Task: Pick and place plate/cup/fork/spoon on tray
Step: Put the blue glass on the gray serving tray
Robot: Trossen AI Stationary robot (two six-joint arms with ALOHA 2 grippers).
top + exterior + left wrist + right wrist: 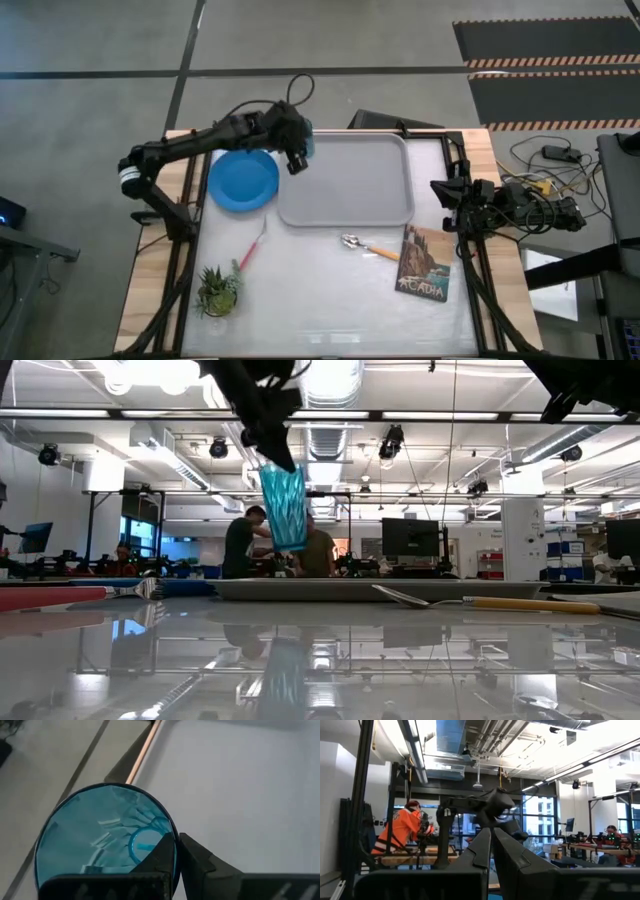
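My left gripper (pixel 298 155) is shut on the teal translucent cup (pixel 306 140), held in the air over the far left corner of the grey tray (pixel 350 205). In the low view the cup (pixel 284 505) hangs below the gripper (pixel 268 435), well above the tray (pixel 330 589). The blue plate (pixel 243 180) lies flat on the table left of the tray. The pink-handled fork (pixel 250 246) and the orange-handled spoon (pixel 370 248) lie on the table near of the tray. My right gripper (pixel 491 845) is shut and empty at the table's right edge (pixel 447 192). My left gripper holds the cup by its rim wall (pixel 175 851), one finger (pixel 152 857) inside the cup and the other finger (pixel 205 862) outside. The fingers come from above, pointing down. The cup hangs below them, mouth up and slightly tilted, lifted clear of the tray.
A small potted green plant (pixel 218 290) stands near the table's near left corner. A dark picture book (pixel 425 263) lies right of the spoon. People stand in the room beyond the table (pixel 240 545).
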